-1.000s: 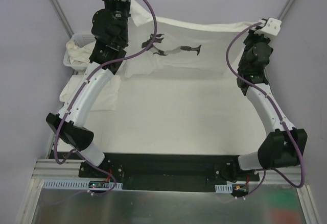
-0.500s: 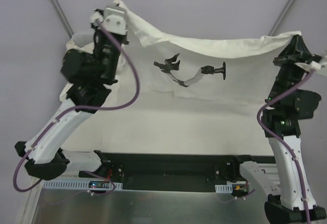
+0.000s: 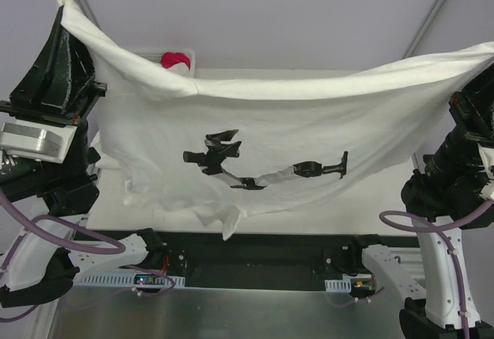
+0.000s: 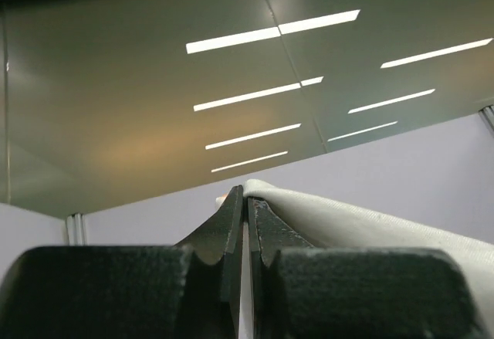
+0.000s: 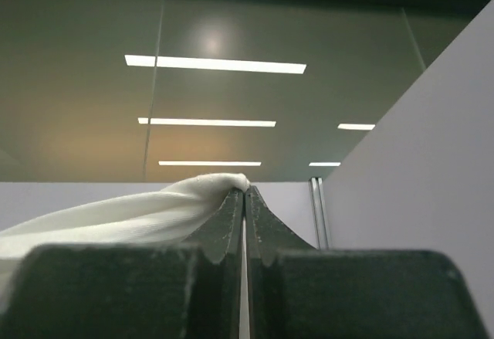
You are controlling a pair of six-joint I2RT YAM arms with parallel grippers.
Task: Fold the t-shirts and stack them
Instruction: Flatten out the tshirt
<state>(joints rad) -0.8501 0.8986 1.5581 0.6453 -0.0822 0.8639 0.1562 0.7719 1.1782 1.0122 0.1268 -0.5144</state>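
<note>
One white t-shirt (image 3: 309, 111) bearing a single black graphic print (image 3: 262, 165) hangs spread out, the left gripper (image 4: 244, 200) and right gripper (image 5: 245, 196) each clamped tight on an upper corner.

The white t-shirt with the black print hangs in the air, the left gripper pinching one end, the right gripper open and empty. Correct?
No. The right gripper is not open and empty: the right wrist view shows it shut on the other end of the t-shirt. The rest stands: the shirt with the black print hangs in the air, the left gripper pinching one end.
</note>
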